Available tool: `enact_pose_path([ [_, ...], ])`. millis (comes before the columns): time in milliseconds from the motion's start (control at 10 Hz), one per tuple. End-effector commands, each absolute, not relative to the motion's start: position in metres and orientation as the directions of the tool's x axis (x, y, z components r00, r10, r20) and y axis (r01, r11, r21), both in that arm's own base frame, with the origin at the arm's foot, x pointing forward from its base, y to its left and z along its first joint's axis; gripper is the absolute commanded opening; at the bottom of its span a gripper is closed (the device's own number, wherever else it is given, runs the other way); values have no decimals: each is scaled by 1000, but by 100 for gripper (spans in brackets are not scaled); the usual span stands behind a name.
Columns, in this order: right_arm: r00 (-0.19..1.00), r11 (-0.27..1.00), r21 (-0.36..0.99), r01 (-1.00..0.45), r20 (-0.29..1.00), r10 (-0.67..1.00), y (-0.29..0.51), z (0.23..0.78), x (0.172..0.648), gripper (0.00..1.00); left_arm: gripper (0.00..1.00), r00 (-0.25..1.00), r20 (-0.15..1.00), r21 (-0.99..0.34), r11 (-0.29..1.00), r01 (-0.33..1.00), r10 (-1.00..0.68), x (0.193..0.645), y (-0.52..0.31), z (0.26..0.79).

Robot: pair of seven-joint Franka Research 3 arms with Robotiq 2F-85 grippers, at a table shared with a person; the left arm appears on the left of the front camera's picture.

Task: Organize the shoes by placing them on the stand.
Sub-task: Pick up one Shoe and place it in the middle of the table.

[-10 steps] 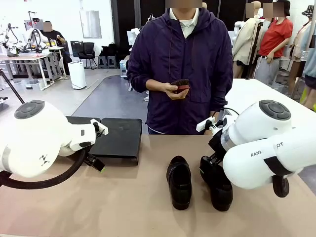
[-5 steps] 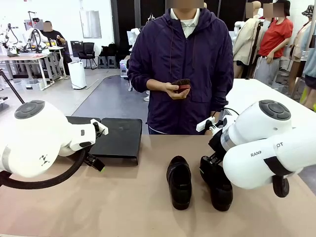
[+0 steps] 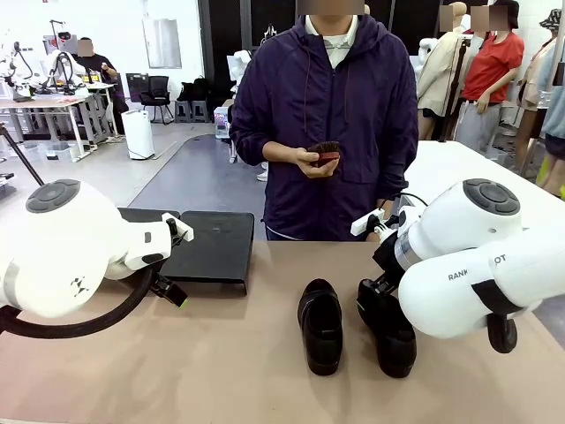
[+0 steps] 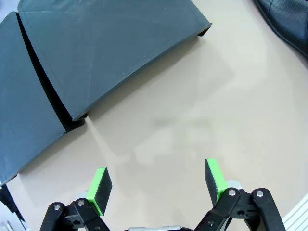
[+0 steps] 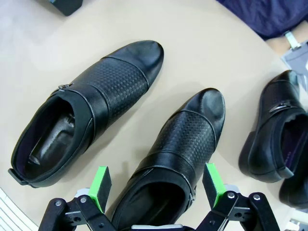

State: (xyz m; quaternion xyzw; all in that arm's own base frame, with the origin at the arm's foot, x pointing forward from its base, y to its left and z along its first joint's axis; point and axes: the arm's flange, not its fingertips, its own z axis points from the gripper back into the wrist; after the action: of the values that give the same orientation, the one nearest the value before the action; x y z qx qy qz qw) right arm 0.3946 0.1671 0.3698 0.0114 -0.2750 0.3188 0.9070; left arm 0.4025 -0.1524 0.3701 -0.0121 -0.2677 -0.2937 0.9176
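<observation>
Tan table (image 3: 221, 371); glossy black shoes (image 5: 96, 96) (woven-embossed vamps); left gripper (image 4: 157, 177) and right gripper (image 5: 157, 179) spread wide

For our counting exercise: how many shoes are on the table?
4. The first shoe lies beside the second shoe, which is at the right gripper; the third shoe and partly cropped fourth shoe lie farther aside.

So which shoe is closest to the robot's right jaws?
In the right wrist view, the middle shoe: its heel end lines up between the open jaws. The left-hand shoe and the far-right shoe lie outside them.
</observation>
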Motion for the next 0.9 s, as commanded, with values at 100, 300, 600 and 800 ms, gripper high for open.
enact_pose_path([
  [100,645,797,-155,-584,508,571,167,371,395,100,100,684,499,135,827,545,-532,403,-152,370],
  [300,646,797,-155,-585,506,572,167,370,395,100,100,684,498,135,827,546,-533,403,-152,370],
  [600,703,812,14,-584,508,497,145,441,363,100,100,769,485,-112,842,528,-417,378,-132,440],
  [800,754,836,121,-535,514,409,125,500,332,100,100,770,494,-191,814,549,-404,345,-106,498],
])
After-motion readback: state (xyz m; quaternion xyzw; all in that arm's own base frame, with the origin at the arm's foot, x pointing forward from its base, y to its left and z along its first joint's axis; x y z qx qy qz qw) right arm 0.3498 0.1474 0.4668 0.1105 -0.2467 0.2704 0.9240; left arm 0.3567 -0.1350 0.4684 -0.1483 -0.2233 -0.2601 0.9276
